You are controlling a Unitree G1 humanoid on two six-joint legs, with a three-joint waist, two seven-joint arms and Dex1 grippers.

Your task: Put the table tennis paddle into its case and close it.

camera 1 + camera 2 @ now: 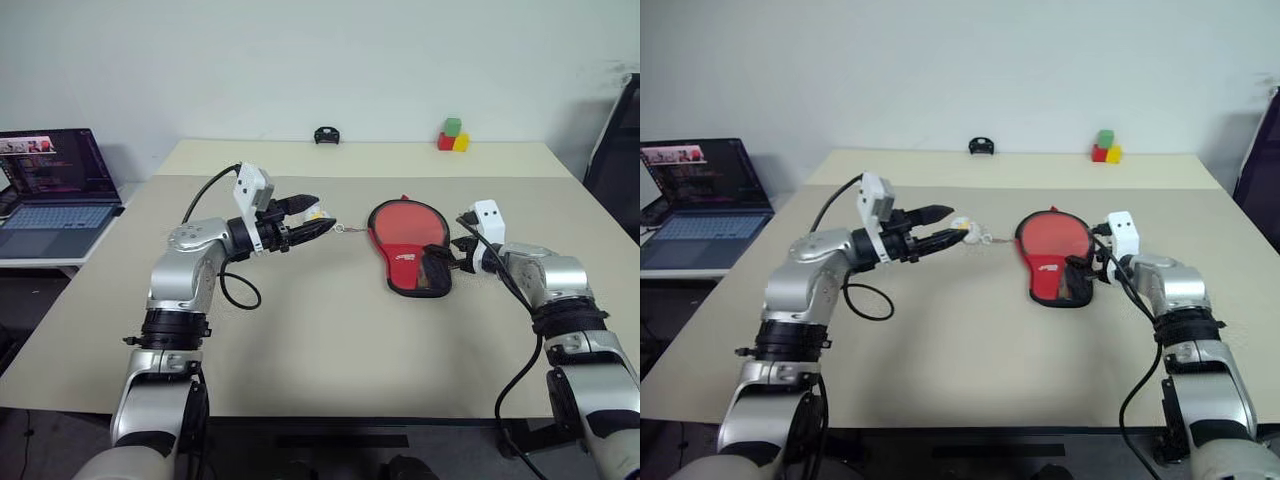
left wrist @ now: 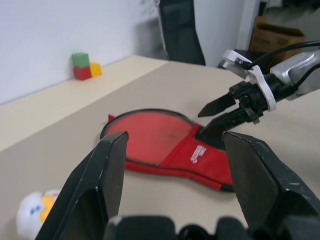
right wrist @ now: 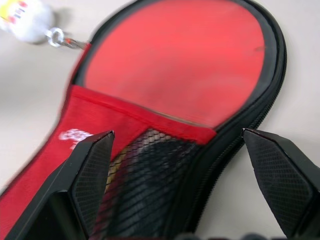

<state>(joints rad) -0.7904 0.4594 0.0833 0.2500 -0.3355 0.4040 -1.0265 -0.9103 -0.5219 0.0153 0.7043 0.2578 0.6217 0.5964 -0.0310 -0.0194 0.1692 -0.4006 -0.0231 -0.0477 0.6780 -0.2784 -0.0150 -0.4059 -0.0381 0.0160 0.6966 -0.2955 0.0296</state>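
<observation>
The case [image 1: 408, 240] lies flat on the table, red side up, black-edged, with its mesh pocket and white logo toward me. Through the mesh [image 3: 145, 170] I make out a yellow-and-red striped shape, the handle of the table tennis paddle; I cannot tell whether the round red face is the paddle's or the case's. A small white charm [image 1: 965, 224] hangs from the case's far-left edge on a chain. My left gripper [image 1: 318, 216] hovers open beside that charm, nothing between its fingers [image 2: 100, 180]. Over the case's handle end, my right gripper [image 1: 447, 262] is open too, one fingertip over the pocket, the other beyond the case's right edge.
An open laptop [image 1: 50, 190] sits on a side table at the left. Coloured blocks [image 1: 453, 135] and a small black object [image 1: 326, 135] stand at the table's far edge. A dark chair [image 1: 615, 150] is at the right.
</observation>
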